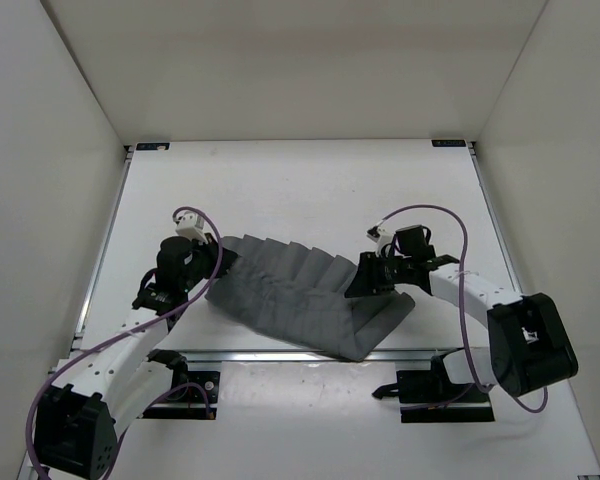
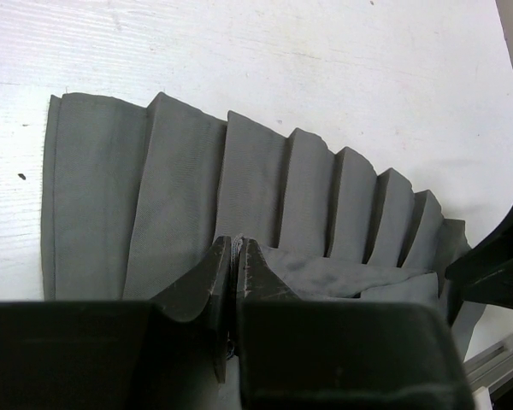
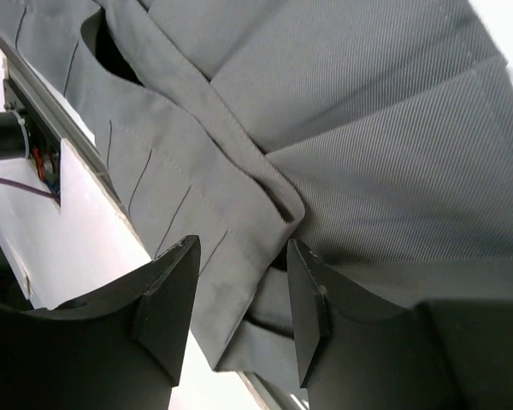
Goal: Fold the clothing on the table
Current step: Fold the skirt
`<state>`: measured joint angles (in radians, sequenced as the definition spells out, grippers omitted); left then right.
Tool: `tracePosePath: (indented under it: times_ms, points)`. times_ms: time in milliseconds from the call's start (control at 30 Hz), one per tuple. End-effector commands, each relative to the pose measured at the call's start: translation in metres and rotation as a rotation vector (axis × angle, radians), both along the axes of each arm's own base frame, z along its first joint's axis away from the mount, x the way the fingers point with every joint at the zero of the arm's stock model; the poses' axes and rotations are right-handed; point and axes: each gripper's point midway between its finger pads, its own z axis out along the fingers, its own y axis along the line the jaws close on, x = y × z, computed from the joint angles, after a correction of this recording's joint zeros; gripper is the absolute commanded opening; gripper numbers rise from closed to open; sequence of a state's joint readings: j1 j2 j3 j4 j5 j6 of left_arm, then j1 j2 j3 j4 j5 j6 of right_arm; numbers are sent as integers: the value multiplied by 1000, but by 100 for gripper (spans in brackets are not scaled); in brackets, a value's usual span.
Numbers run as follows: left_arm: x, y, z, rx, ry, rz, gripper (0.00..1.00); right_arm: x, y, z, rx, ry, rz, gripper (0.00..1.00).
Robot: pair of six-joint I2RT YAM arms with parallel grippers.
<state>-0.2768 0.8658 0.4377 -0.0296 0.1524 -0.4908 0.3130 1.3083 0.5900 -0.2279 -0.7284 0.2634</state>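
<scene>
Spreading across the near half of the table (image 1: 300,190), the clothing (image 1: 290,290) lies as a dark grey fan of pleats between the two arms in the overhead view, its lower right corner drooping over the metal rail (image 1: 230,354) at the table's near edge. From up there the left gripper (image 1: 213,268) sits at the fan's left end and the right gripper (image 1: 372,282) at its right end, but neither pincer's state can be read at that size. The left wrist camera settles one of them: its fingers (image 2: 209,278) are pressed together with only a thin seam between, and a fold at the garment's near edge appears pinched at their tips, the pleats stepping away across the white top beyond. A dark part of the other arm (image 2: 496,256) blocks the far right of that view. The right wrist camera shows what neither other view does: its jaws stand apart, with a stitched band of the fabric lying in the gap and gripped by neither pad. Purple cables (image 1: 450,225) loop over both arms, hiding small strips of table.
</scene>
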Motion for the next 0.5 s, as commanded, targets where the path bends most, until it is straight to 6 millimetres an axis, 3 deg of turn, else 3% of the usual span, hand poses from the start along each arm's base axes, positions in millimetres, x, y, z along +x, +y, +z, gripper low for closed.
tracePosePath:
  times_ms: [0, 300, 367, 433, 467]
  points:
    - [2, 5, 8, -13, -31, 23, 0, 10, 7, -1, 16, -38, -3, 42]
    - [0, 4, 7, -21, -30, 24, 0, 0, 14, -23, -42, 23, 32, 38]
    - [1, 7, 7, -23, -33, 35, 0, 3, 18, -21, -34, 11, 38, 32]
    - [0, 6, 2, -20, -21, 32, 0, 2, 19, -22, -45, 8, 30, 17]
    - [0, 6, 2, -19, -19, 34, 0, 3, 20, -21, -39, 1, 27, 1]
